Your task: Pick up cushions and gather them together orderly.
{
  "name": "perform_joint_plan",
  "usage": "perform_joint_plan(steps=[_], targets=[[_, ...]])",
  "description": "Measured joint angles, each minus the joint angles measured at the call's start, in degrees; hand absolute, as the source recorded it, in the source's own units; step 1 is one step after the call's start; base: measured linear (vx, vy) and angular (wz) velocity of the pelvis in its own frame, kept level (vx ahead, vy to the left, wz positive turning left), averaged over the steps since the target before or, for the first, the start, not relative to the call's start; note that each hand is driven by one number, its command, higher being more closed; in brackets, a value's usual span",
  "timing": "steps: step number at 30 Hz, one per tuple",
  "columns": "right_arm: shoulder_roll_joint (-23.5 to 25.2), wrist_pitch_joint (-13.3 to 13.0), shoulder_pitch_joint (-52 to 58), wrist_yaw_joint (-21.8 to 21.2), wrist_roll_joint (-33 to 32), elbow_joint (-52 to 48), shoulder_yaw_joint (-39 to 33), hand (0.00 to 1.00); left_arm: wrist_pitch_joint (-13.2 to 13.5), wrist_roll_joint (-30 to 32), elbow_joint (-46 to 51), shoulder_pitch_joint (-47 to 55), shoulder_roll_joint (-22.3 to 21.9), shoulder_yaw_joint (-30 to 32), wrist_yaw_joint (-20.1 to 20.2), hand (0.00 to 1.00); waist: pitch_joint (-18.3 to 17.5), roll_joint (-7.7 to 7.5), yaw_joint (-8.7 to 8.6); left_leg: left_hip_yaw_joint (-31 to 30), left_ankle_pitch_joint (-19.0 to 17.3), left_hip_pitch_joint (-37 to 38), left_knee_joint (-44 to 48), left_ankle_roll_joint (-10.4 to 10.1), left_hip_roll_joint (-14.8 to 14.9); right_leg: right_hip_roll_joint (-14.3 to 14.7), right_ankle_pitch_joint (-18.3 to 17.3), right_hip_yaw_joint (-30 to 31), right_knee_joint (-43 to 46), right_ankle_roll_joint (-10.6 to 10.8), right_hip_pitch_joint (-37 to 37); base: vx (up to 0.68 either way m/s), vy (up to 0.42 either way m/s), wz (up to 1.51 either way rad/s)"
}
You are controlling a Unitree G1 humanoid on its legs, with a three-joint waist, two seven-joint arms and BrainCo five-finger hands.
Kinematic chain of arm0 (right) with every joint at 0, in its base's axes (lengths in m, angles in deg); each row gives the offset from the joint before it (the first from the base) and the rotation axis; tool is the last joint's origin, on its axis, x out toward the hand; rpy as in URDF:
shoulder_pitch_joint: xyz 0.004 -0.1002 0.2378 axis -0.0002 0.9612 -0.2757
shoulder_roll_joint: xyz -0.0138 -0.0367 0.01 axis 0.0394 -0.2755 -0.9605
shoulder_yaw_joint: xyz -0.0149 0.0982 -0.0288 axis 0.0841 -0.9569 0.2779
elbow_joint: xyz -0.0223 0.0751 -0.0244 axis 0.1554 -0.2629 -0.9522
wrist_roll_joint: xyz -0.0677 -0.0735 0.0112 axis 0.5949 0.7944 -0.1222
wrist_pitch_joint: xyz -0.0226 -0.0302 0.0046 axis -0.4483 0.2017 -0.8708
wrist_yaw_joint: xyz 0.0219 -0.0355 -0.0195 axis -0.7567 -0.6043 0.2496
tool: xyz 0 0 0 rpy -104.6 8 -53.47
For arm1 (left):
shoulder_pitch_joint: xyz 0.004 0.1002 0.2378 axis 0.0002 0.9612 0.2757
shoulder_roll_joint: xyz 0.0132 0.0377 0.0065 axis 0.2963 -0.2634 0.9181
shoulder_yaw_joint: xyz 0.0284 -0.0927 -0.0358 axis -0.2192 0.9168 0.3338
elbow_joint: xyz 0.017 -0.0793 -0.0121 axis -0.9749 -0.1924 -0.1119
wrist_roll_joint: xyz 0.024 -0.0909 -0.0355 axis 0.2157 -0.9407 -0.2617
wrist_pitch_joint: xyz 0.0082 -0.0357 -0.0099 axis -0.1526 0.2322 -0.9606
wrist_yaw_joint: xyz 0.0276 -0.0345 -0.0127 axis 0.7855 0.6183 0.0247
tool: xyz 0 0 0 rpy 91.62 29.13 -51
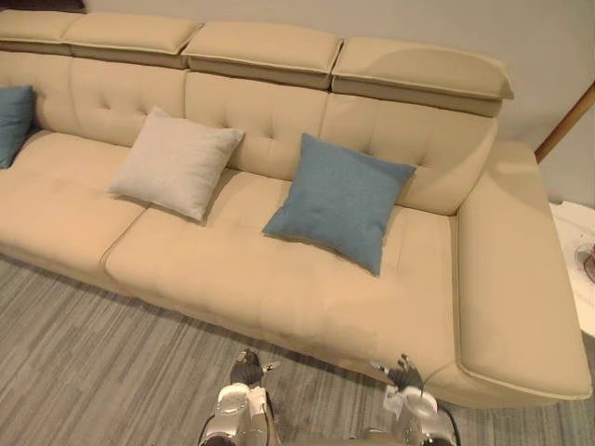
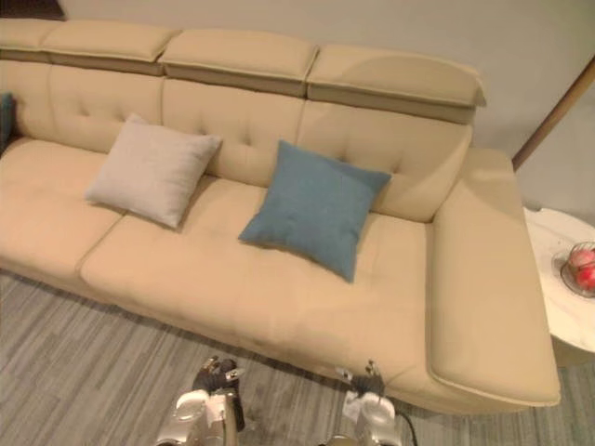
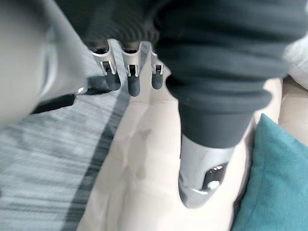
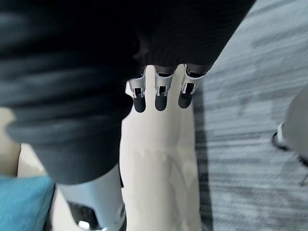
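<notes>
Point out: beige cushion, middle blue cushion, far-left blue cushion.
beige cushion [image 1: 175, 163], left eye view, centre of its face.
middle blue cushion [image 1: 339, 200], left eye view, centre of its face.
far-left blue cushion [image 1: 13, 121], left eye view, middle of its visible part.

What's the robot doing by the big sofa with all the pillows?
The robot is standing in front of a tan sofa, about to tidy its cushions. Its left hand and right hand hang low near the sofa's front edge, fingers straight and holding nothing. A beige cushion and a blue cushion lean on the backrest, apart from each other, and a second blue cushion sits at the far left end. None has been gathered yet.
</notes>
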Motion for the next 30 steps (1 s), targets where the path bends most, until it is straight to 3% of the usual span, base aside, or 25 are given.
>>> perform_joint_plan(steps=[1, 2, 3, 4, 5, 6, 8, 14, 22, 28, 30], targets=[[-0.1, 0.0, 0.1, 0.0, 0.0, 0.0, 0.0, 0.00, 0.0, 0.1, 0.0, -0.1, 0.0, 0.0, 0.0, 0.00, 0.0, 0.02, -0.02, -0.5, -1.8, 0.0, 1.7, 0.2, -0.1, -0.1, 0.5, 0.0, -0.3, 0.0, 0.0, -0.19, 0.079, 0.02], [-0.2, 0.2, 0.2, 0.0, 0.1, 0.0, -0.2, 0.00, 0.0, 1.0, -0.1, -0.1, 0.0, 0.3, 0.0, 0.00, -0.2, 0.35, -0.06, -1.8, -7.7, 0.5, 7.3, 0.5, -0.1, -0.4, 1.9, 0.2, -0.9, 0.6, -0.8, -0.13, 0.117, -0.02], [-0.1, 0.2, 0.4, -0.1, 0.2, 0.4, -0.7, 0.00, -0.2, 1.2, -0.9, -0.1, 0.0, 0.5, 0.0, 0.00, -0.4, 0.69, -0.11, -2.3, -10.6, 1.4, 9.2, 0.3, -0.1, -0.6, 2.4, 0.3, -1.1, 1.2, -1.1, -0.12, 0.156, -0.03], [0.0, 0.3, 0.5, -0.2, 0.2, 0.9, -1.1, 0.00, -0.2, 1.3, -1.2, -0.1, 0.0, 0.6, -0.1, 0.00, -0.4, 0.68, -0.24, -2.4, -11.7, 1.8, 9.7, 0.1, -0.2, -0.7, 2.6, 0.4, -1.1, 1.5, -1.1, -0.12, 0.220, 0.03], [-0.5, 0.5, 0.5, -0.4, 0.3, 2.8, -2.2, 0.00, -0.5, 1.8, -2.1, 0.0, 0.3, 0.6, 0.0, 0.00, -0.7, 1.37, -0.68, -3.1, -15.0, 3.2, 8.2, -0.1, -1.0, -0.6, 3.4, 0.9, -1.8, 2.9, -1.2, -0.12, 0.226, 0.04], [-0.3, 0.6, 0.3, -0.5, 0.3, 3.7, -2.6, 0.00, -0.7, 2.1, -2.3, 0.2, 0.6, 0.7, 0.0, 0.00, -0.8, 1.09, -0.70, -2.9, -15.1, 3.5, 7.3, -0.2, -1.6, -0.5, 3.6, 1.5, -2.4, 3.6, -1.1, -0.11, 0.208, -0.01], [0.9, 1.1, 0.3, -1.0, 0.3, 7.0, -3.4, 0.00, -1.0, 2.2, -2.3, 1.7, 3.3, 0.7, -0.2, 0.00, -2.7, -1.14, -2.00, -0.5, -12.2, 5.8, 0.0, 1.6, -5.9, -1.9, 6.4, 5.3, -8.4, 4.7, -0.6, -0.03, 0.159, -0.06], [-1.1, 1.2, -0.3, -1.0, 0.2, 9.5, -5.9, 0.00, -1.8, 2.2, -4.7, 2.6, 6.2, 0.7, -0.2, 0.00, -2.7, -0.43, -3.13, -0.3, -12.2, 7.4, -2.2, 2.0, -8.7, -2.4, 11.1, 7.5, -16.5, 5.7, 3.5, -0.02, 0.134, 0.02], [-2.4, 1.6, -0.6, -1.5, 0.4, 9.9, -8.1, 0.00, -2.1, 3.4, -7.0, 3.4, 6.4, 2.4, 0.4, 0.00, -4.0, 0.52, -3.43, -0.9, -11.4, 11.7, -4.1, 3.1, -9.7, -2.2, 11.6, 7.8, -19.2, 6.4, 7.6, 0.06, -0.010, -0.03], [-4.0, 1.7, -1.1, -1.7, 0.6, 11.3, -8.5, 0.00, -2.1, 3.6, -8.0, 3.3, 6.7, 2.4, 1.1, 0.00, -4.3, 0.52, -3.77, -4.3, -11.1, 12.2, -4.7, 2.7, -9.8, -1.2, 12.7, 7.1, -21.4, 5.4, 9.9, 0.06, -0.038, 0.06], [-3.9, 1.7, -0.9, -1.8, 0.7, 11.5, -8.3, 0.00, -2.1, 4.3, -8.3, 3.4, 6.8, 2.4, 1.1, 0.00, -4.4, 0.29, -3.77, -4.1, -9.8, 14.0, -7.0, 2.6, -9.9, -1.0, 13.6, 7.0, -22.2, 4.2, 10.8, 0.00, 0.000, 0.00]])
